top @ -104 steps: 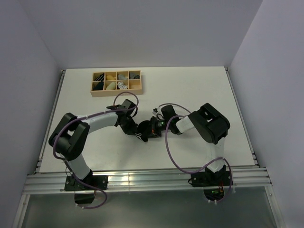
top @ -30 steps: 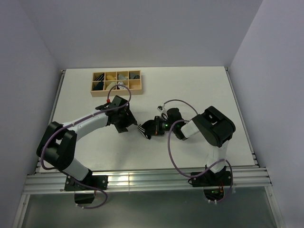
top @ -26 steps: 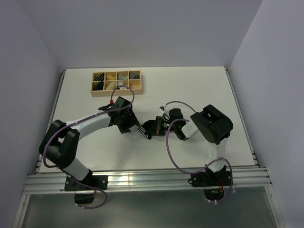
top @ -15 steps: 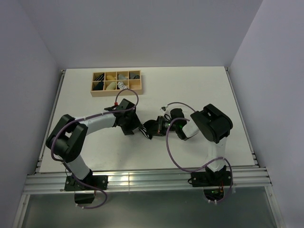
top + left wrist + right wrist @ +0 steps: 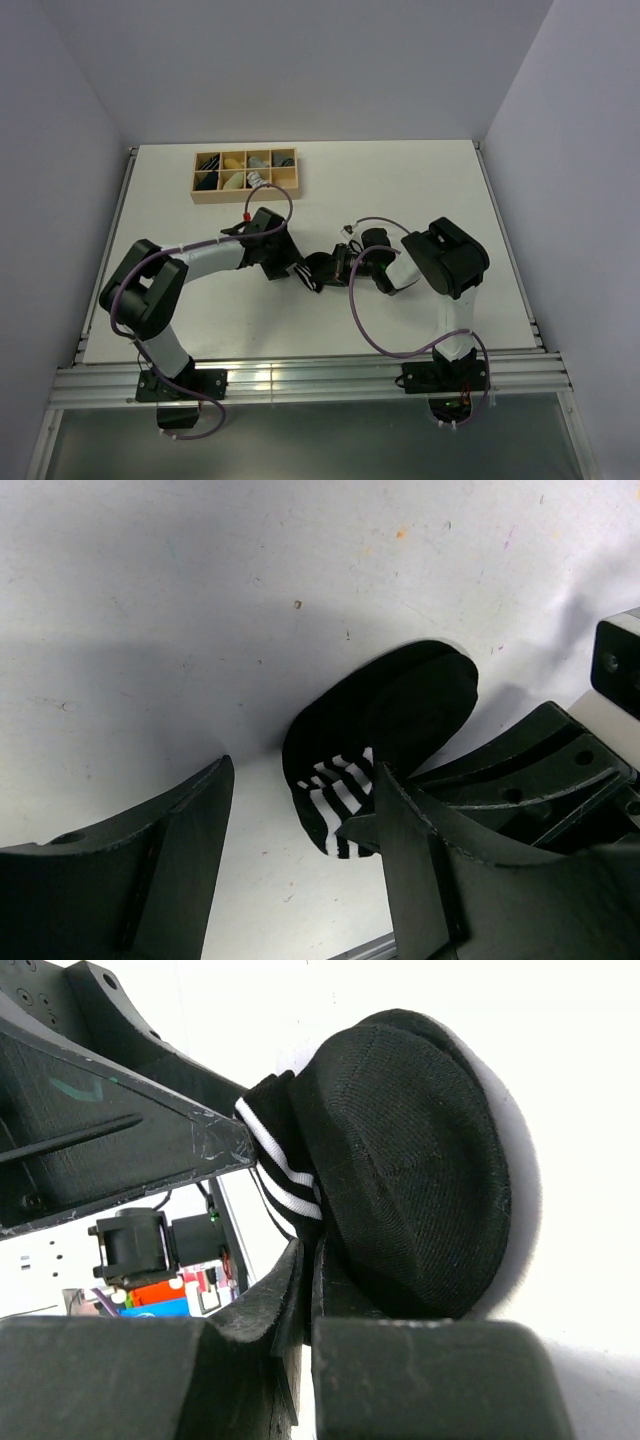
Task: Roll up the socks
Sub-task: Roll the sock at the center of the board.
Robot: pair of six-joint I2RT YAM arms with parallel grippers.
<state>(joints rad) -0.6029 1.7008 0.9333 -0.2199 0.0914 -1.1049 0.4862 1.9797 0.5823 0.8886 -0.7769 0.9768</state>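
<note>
The socks (image 5: 400, 715) lie bunched on the white table as one dark bundle. The black sock (image 5: 420, 1160) is on top, its two white bands (image 5: 290, 1175) at the fold. The striped cuff (image 5: 335, 800) peeks out beneath it. My right gripper (image 5: 310, 1270) is shut, pinching the black sock's edge. My left gripper (image 5: 305, 780) stands open, its fingertips either side of the striped end, the right finger (image 5: 430, 870) close against it. From above, the left gripper (image 5: 293, 268) and right gripper (image 5: 325, 270) meet over the socks (image 5: 310, 279) at mid-table.
A wooden compartment tray (image 5: 245, 192) holding several sock rolls stands at the back left of the table. White walls enclose the table on three sides. A metal rail (image 5: 300, 380) runs along the near edge by the arm bases.
My left gripper has slid right, up to the socks, and its jaws have opened partway. The right gripper, still shut on the bundle, has shifted slightly right.
</note>
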